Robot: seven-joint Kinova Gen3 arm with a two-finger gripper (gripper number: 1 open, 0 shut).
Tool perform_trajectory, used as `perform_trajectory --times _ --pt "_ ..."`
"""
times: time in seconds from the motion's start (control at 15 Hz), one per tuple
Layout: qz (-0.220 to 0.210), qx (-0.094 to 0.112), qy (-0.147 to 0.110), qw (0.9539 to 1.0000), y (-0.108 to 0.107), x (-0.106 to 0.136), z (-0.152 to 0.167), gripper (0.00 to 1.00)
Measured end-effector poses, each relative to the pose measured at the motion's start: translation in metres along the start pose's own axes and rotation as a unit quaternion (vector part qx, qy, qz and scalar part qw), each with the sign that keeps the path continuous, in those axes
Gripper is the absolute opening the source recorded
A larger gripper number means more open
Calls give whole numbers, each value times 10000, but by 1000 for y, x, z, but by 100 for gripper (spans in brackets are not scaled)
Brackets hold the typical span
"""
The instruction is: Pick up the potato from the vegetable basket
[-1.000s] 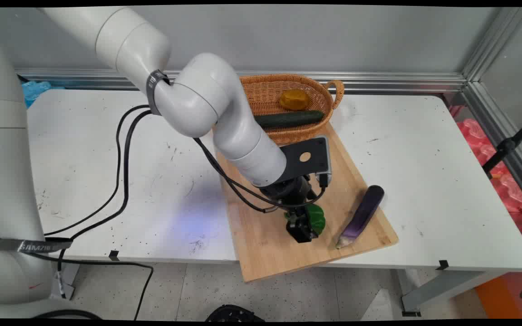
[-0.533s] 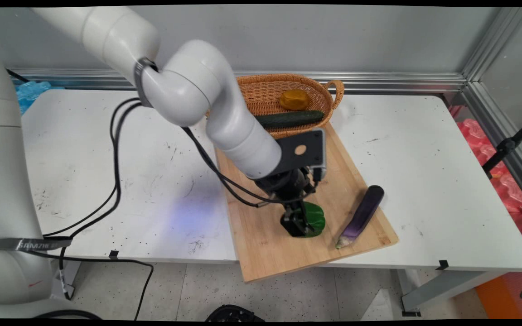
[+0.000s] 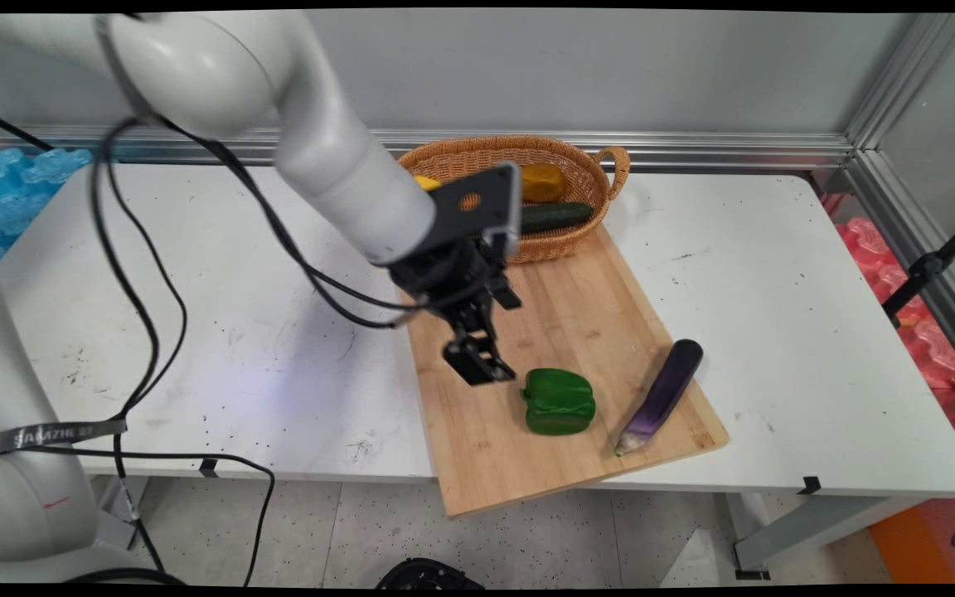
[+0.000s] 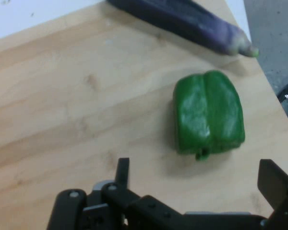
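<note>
A green bell pepper (image 3: 559, 402) lies on its side on the wooden cutting board (image 3: 560, 323), free of any grip; the hand view has the pepper (image 4: 209, 113) ahead of the fingers. My gripper (image 3: 479, 365) hangs open above the board, up and to the left of the pepper, holding nothing; in the hand view the gripper (image 4: 197, 175) has its fingers spread wide. A purple eggplant (image 3: 661, 395) rests on the board to the right of the pepper, seen in the hand view as the eggplant (image 4: 182, 21) along the top.
A wicker basket (image 3: 585, 166) at the board's far end holds a cucumber (image 3: 556, 216) and a yellow-orange vegetable (image 3: 544, 181). The board's near corner overhangs the table's front edge. Black cables hang from the arm over the white table (image 3: 776, 290) at left.
The gripper let go of the green pepper, opened, and rose up and to the left. The pepper stays lying on the board.
</note>
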Motion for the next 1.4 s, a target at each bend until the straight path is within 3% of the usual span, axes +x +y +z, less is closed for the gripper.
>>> perform_trajectory --times 0.8,1.07,1.4 --pt "-522 149 112 9985 -38 -39 -89 100" --pt "-864 429 198 9951 -70 -47 -112 100" --pt "-1180 837 294 9890 -117 -47 -118 100"
